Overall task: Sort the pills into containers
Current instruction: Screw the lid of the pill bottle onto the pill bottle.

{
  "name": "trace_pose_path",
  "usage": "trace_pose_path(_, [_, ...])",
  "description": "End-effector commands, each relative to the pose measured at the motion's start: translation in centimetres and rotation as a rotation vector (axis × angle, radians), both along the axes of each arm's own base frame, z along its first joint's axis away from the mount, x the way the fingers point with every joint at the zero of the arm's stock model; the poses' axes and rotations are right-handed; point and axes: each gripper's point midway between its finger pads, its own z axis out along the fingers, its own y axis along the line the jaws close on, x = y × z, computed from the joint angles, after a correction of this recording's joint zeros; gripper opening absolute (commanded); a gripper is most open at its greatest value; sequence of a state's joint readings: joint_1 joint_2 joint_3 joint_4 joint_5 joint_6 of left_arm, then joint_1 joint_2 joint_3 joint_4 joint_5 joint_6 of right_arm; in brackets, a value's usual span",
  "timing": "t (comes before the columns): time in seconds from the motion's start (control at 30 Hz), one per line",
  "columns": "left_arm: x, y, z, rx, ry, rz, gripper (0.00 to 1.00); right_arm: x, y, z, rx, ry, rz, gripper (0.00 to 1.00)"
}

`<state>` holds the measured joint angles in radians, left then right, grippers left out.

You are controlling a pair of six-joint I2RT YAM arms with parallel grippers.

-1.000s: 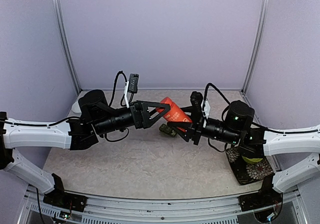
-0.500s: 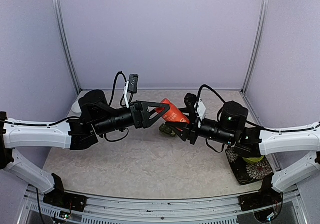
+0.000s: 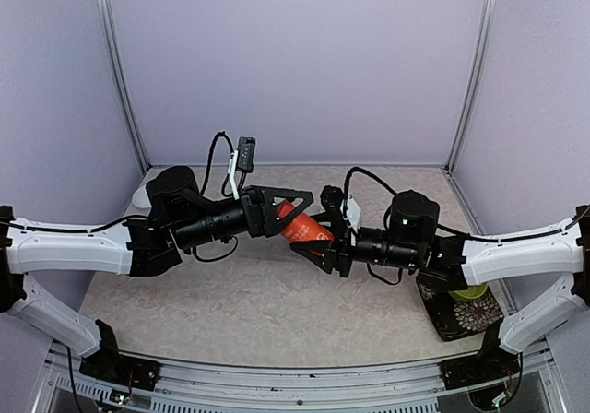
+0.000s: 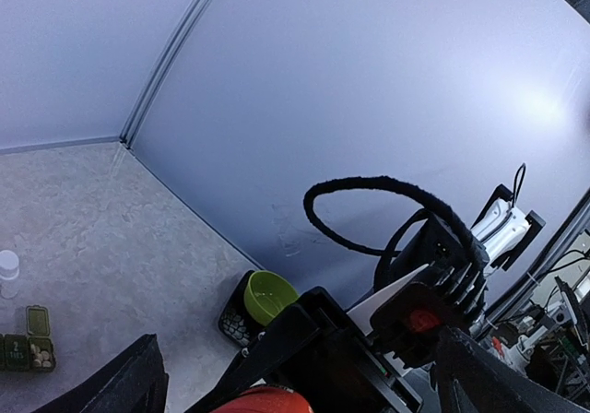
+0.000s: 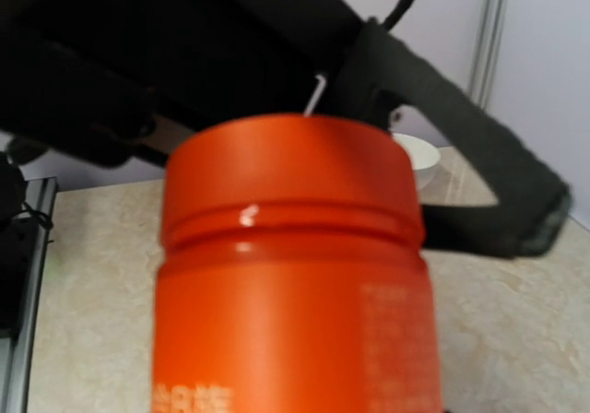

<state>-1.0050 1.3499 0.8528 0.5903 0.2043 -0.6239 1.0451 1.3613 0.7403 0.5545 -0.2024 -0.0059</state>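
We log the right gripper (image 3: 315, 238) clamped on the tilted red-orange bottle (image 5: 290, 275), base out of frame. The left gripper (image 3: 300, 206) gapes wide around its top, gripping nothing. Well beyond, the pill box (image 4: 18, 351) sits half cut by the frame edge.

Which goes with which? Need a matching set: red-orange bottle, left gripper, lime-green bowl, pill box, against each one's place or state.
Things:
1. red-orange bottle
2. left gripper
3. lime-green bowl
4. pill box

Place or state:
A. sits on the dark patterned mat
B. lies on the table, one lid up
C. held by the right gripper
D. jaws wide open

Pairs: 1-C, 2-D, 3-A, 4-B
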Motion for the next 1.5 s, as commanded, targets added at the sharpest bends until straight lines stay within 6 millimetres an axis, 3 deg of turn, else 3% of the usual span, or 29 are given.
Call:
trace_pose_path(0.0, [-3.0,-1.1,3.4,-0.083,-0.077,-0.131,0.99,-0.5,1.3,-2.1,-0.056,0.054,0.037,0.26])
trace_pose_path(0.17, [-2.8,-0.8,3.4,-0.079,-0.082,-0.108,0.99,-0.9,1.4,-1.8,-0.051,0.043,0.05,0.26])
trace_pose_path(0.4, [-0.6,0.3,2.2,-0.035,-0.018,0.003,0.99,-0.2,-1.3,1.5,-0.001,-0.048,-0.06,0.27])
trace_pose_path(0.63, [1.6,0.3,-0.2,0.054,0.121,0.077,0.98,1.5,-3.4,2.0,-0.051,-0.127,-0.193,0.27])
trace_pose_path(0.97, [3.7,0.1,-1.8,0.112,0.303,0.107,0.86,2.4,-4.0,2.1,-0.117,-0.213,-0.251,0.27])
trace_pose_path(1.2, [3.5,-0.8,-2.5,0.144,0.354,0.071,0.83,2.5,-4.1,2.1,-0.125,-0.229,-0.259,0.27])
trace_pose_path(1.4, [3.6,-0.9,-2.6,0.156,0.357,0.078,0.71,2.8,-4.2,2.0,-0.13,-0.237,-0.277,0.27])
trace_pose_path(1.47, [3.6,-0.9,-2.7,0.156,0.355,0.077,0.63,2.9,-4.3,1.9,-0.134,-0.238,-0.282,0.27])
